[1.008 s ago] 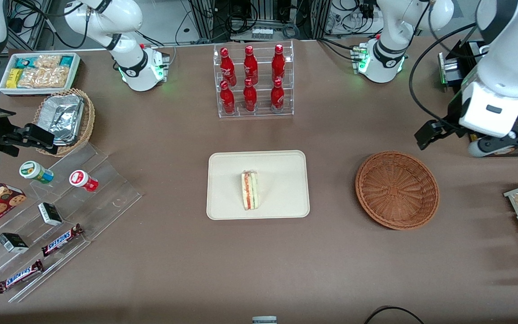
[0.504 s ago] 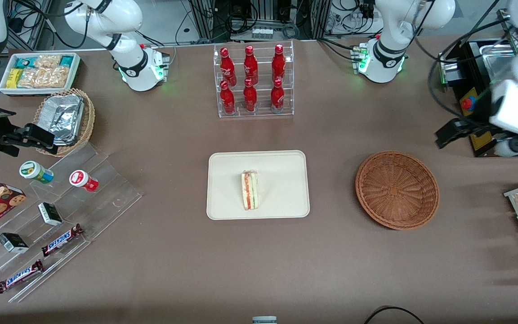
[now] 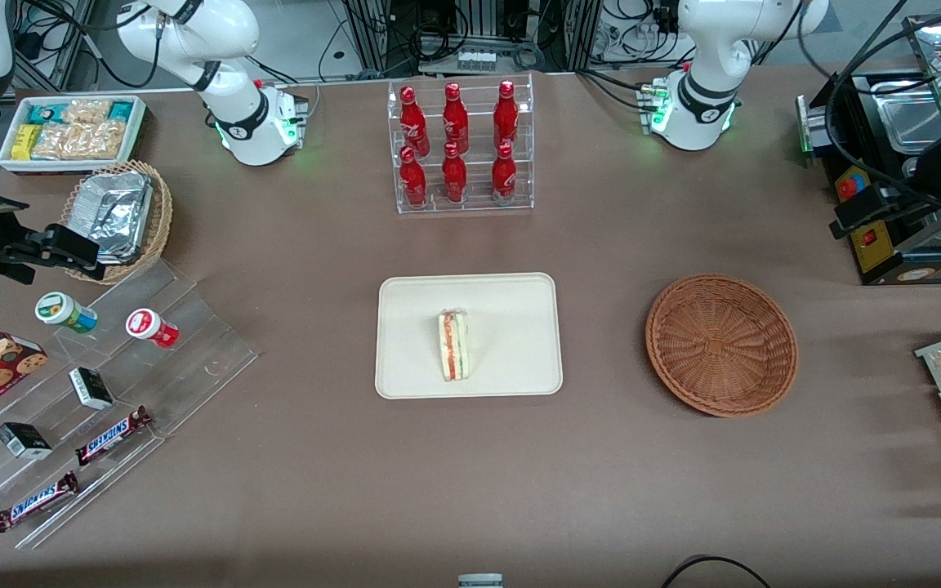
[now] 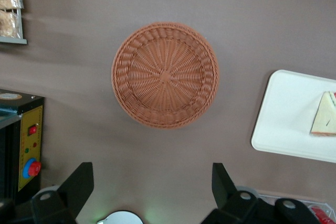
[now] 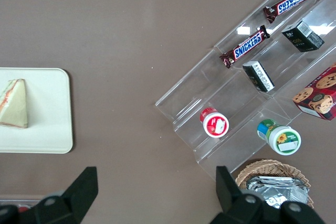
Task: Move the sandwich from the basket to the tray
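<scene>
Bread, red and green filling showing along its cut edge: the sandwich (image 3: 453,345) lay near the middle of the cream tray (image 3: 519,302), standing on one side. The tray sat flat on the brown table (image 3: 601,490), nearer the front camera than the clear rack of red bottles (image 3: 460,147). Toward the working arm's end of the table, well apart from the tray, was the reddish-brown basket (image 3: 721,344) with nothing in it. The gripper (image 4: 152,182) hung high above the table past the basket's rim, its two dark fingers (image 4: 80,182) spread wide and holding nothing. From the front it showed only as a dark shape (image 3: 867,208) at the table's edge, over the black box with the red button (image 3: 846,186).
</scene>
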Tool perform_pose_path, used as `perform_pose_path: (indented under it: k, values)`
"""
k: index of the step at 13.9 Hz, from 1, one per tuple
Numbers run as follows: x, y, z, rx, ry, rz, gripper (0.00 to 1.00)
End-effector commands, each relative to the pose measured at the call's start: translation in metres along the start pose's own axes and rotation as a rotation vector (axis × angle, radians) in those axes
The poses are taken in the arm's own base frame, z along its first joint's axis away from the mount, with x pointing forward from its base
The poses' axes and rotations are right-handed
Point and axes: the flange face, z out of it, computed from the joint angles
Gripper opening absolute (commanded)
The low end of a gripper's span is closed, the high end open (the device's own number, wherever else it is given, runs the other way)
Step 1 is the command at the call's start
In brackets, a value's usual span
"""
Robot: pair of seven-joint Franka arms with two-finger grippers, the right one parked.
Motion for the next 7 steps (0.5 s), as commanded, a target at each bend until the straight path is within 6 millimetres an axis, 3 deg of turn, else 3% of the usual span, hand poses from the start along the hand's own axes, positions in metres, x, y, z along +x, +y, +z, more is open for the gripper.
perform_pose_path:
  k: [1, 6, 7]
  values:
    - [-0.024, 0.001, 0.001, -0.003, 0.010, 0.012, 0.99]
    - [-0.021, 0.034, 0.004, 0.020, 0.004, 0.078, 0.99]
    - [-0.018, 0.023, 0.004, 0.024, 0.003, 0.060, 0.99]
